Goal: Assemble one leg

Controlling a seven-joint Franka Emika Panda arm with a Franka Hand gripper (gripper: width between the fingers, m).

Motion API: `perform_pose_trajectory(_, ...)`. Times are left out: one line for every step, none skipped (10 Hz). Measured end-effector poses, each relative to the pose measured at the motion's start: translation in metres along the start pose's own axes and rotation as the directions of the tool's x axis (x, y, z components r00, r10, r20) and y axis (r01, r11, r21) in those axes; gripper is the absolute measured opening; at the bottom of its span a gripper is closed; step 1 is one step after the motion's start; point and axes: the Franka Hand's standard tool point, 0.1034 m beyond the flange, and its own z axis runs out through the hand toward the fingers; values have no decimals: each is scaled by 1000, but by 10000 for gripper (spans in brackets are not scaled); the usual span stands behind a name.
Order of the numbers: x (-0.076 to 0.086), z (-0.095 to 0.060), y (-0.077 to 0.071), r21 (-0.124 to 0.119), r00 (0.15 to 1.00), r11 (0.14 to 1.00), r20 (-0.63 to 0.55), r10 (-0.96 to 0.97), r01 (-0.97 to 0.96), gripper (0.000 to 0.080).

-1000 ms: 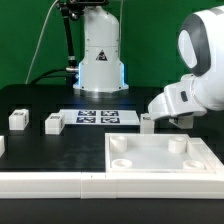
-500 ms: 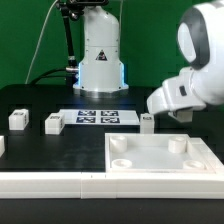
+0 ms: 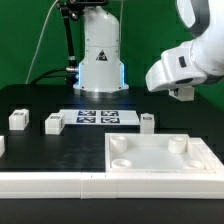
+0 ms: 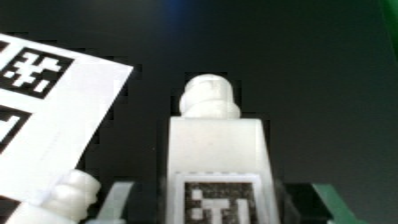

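- On the black table (image 3: 35, 100), just off the marker board's (image 3: 98, 117) end toward the exterior view's right: the leg (image 3: 147, 122), small white oblong block, nothing touching it.
- Leg sits just behind the far edge of the big white panel (image 3: 160, 158); no strip of table shows btwn them.
- Wrist view: a second leg (image 4: 217, 150), held, fills the centre, w/ a rounded peg (image 4: 208, 97) on one end and a black-and-white tag (image 4: 214, 202) on the face toward the cam.
- Same view: dark gap btwn this leg and marker board (image 4: 50, 105), so they're apart, not touching.
- Gripper (image 3: 183, 93) hangs in the air, up and toward the exterior view's right of the leg on the table, well clear of it and of the table.
- Jaws partly closed on the second leg: in the wrist view the dark fingers (image 4: 121, 203) stand one each side of its tag end, clasping it.
- White arm (image 3: 190, 60) comes in from the exterior view's upper right.
- Panel lies flat at the front, round sockets near its corners.
- Marker board flat mid-table, several tags on top.
- Small white blocks (image 3: 53, 123) toward the exterior view's left of the board, well apart from the leg; one is cut by the frame edge.
- Robot base (image 3: 100, 50) stands behind the board, in front of a green backdrop (image 3: 25, 40).
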Motion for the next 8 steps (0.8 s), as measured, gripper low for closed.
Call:
perform_pose_trajectory(5,-4,0,0,999,1000,-53,3,-3,289)
perform_pose_trajectory(12,-9,1,-4,984,1000,-176,10,-10,289)
perform_pose_trajectory(9,-10,5,-11,966,1000,-258,12,-15,289)
perform_pose_trajectory(4,-14,13,-12,955,1000,-296,12,-16,289)
perform_pose_trajectory(3,-31,21,-9,923,1000,-385,17,-23,290)
perform_pose_trajectory(0,-43,27,-17,890,1000,-455,6,-16,290)
perform_pose_trajectory(-2,-56,35,-22,854,1000,-520,-1,-12,290)
perform_pose_trajectory(-1,-66,38,-30,797,999,-604,-7,-14,290)
